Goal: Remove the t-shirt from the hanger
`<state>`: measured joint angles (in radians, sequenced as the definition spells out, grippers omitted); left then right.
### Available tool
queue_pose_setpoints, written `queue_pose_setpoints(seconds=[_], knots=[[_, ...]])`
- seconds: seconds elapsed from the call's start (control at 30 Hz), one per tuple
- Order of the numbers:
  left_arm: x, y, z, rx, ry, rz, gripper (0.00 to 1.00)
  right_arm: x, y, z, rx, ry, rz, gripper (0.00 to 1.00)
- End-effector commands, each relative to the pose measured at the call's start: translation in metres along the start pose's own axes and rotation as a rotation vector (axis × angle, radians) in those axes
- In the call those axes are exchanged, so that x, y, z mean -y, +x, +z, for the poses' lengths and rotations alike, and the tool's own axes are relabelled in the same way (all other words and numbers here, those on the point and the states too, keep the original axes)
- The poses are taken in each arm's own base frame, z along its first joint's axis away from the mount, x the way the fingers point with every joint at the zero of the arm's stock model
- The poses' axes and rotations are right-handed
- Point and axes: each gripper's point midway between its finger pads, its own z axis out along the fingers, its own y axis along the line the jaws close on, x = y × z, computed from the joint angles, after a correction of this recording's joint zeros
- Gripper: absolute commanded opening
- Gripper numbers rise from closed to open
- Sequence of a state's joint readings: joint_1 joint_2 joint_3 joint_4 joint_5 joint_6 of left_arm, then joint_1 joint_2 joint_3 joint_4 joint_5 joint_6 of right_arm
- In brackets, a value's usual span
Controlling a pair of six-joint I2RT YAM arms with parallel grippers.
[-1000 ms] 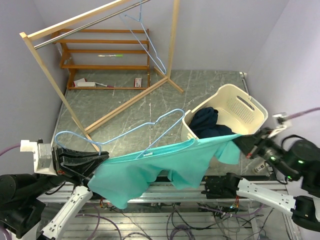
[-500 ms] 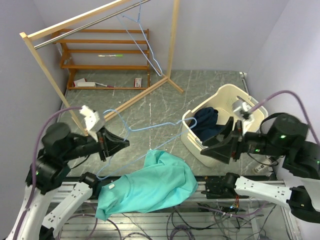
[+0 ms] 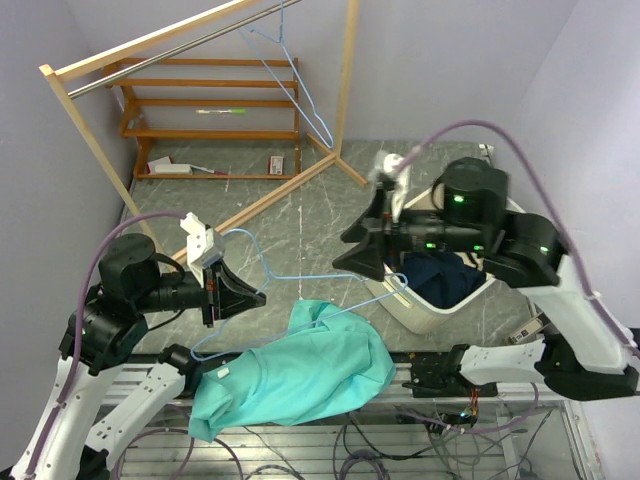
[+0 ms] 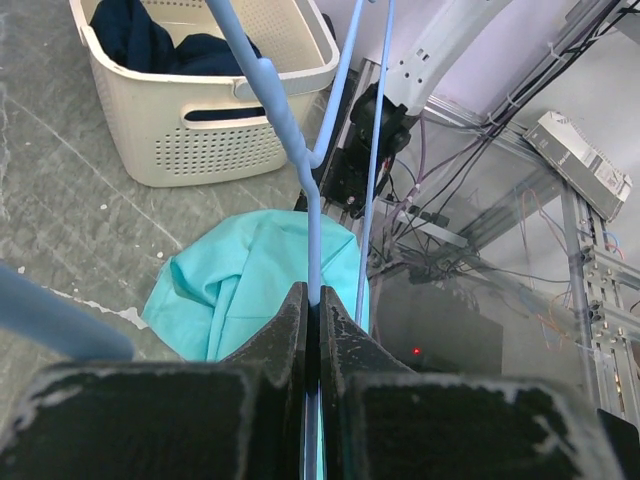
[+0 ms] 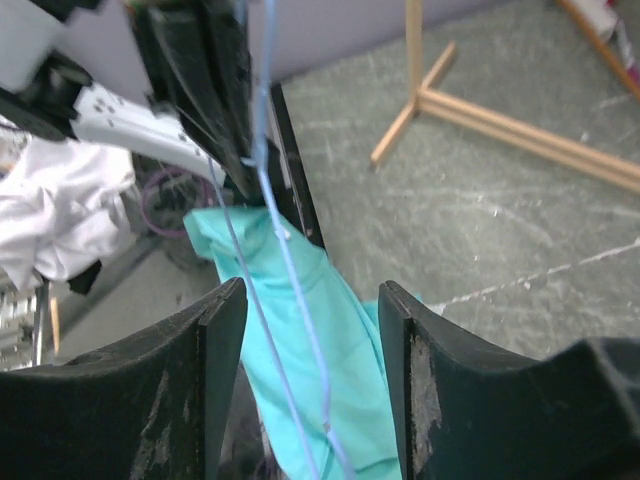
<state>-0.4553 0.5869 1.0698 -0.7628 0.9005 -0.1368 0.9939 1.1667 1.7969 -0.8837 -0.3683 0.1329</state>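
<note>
We clamp the hanger (image 4: 282,112) wire in our left gripper (image 4: 312,300), holding it up, likely so the t-shirt (image 3: 300,375), heaped at the near edge of the table (image 3: 300,220), slides free; our right gripper (image 5: 310,310) hangs released nearby.

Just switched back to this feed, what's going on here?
The left gripper is shut on the blue hanger, holding it above the table. The teal t-shirt lies heaped at the table's near edge, apparently off the hanger. The right gripper is open, hanger wires running between its fingers.
</note>
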Motion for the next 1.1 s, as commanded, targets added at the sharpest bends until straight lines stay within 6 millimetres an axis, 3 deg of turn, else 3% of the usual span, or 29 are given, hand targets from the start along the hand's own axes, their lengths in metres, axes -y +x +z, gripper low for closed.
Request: queue_pose_setpoints(seconds=[0.0, 0.5, 0.57, 0.67, 0.73, 0.83, 0.97, 1.07], knots=[[0.015, -0.011, -0.008, 0.032, 0.028, 0.051, 0.07, -0.007, 0.014, 0.008, -0.051, -0.080, -0.038, 0.56], [0.025, -0.026, -0.013, 0.094, 0.030, 0.081, 0.07, -0.018, 0.075, 0.013, -0.203, -0.187, 0.038, 0.55], [0.027, -0.028, -0.014, 0.105, 0.037, 0.084, 0.07, -0.016, 0.083, 0.016, -0.227, -0.179, 0.048, 0.42], [0.027, -0.031, -0.016, 0.117, 0.023, 0.085, 0.07, -0.015, 0.087, 0.016, -0.238, -0.177, 0.055, 0.06], [0.021, -0.033, -0.019, 0.129, -0.030, 0.084, 0.10, -0.004, 0.083, 0.014, -0.224, -0.101, 0.058, 0.00], [-0.004, -0.039, -0.032, 0.178, -0.238, 0.072, 0.31, 0.027, 0.068, 0.003, -0.169, 0.126, 0.070, 0.00], [-0.045, -0.050, -0.076, 0.353, -0.614, 0.024, 0.45, 0.062, 0.053, -0.018, -0.111, 0.376, 0.096, 0.00], [-0.058, -0.044, -0.105, 0.475, -0.770, 0.005, 0.50, 0.078, 0.042, -0.021, -0.071, 0.474, 0.103, 0.00]])
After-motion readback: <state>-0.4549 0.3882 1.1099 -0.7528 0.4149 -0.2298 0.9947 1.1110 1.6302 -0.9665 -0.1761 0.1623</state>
